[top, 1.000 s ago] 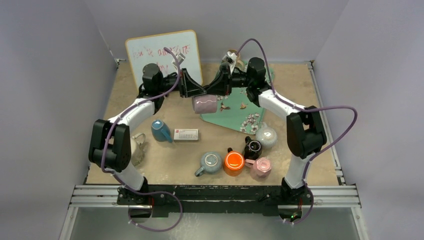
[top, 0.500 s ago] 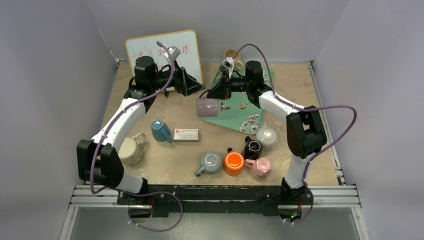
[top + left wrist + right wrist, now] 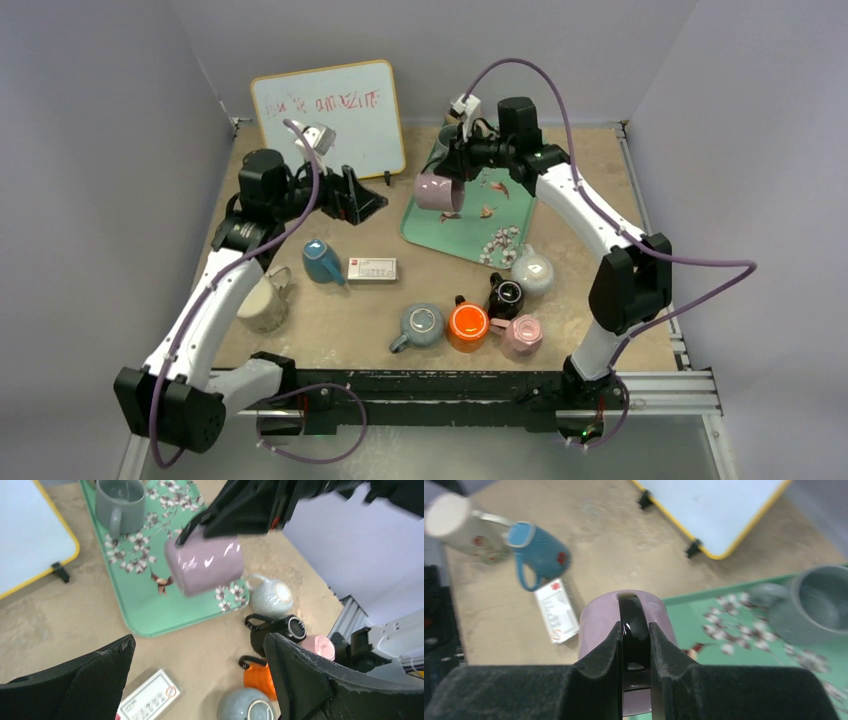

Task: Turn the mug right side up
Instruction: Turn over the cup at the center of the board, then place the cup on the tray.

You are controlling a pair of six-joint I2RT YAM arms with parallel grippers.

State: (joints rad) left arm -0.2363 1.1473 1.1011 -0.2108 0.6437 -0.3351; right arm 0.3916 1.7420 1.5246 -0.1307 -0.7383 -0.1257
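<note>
The lilac mug [image 3: 438, 192] hangs tilted in the air over the left end of the green flowered tray [image 3: 470, 228]. My right gripper [image 3: 455, 170] is shut on its black handle; in the right wrist view the handle [image 3: 635, 611] is pinched between the two fingers, with the mug body [image 3: 596, 625] beyond them. From the left wrist view the mug [image 3: 205, 566] shows under the right arm's black fingers. My left gripper [image 3: 370, 200] stands wide open to the left of the mug, apart from it, with nothing between its fingers [image 3: 199, 642].
A whiteboard [image 3: 325, 115] leans at the back left. A grey mug [image 3: 120, 502] stands on the tray. On the table are a blue mug [image 3: 322, 262], a white card [image 3: 372, 268], a cream mug [image 3: 262, 303], and a front cluster: grey-blue [image 3: 420, 325], orange [image 3: 467, 323], black [image 3: 504, 296], pink [image 3: 523, 335], speckled white [image 3: 533, 272].
My left gripper opened, let go of the lilac mug and drew back to the left. The right gripper kept its hold and carried the mug toward the back, over the tray.
</note>
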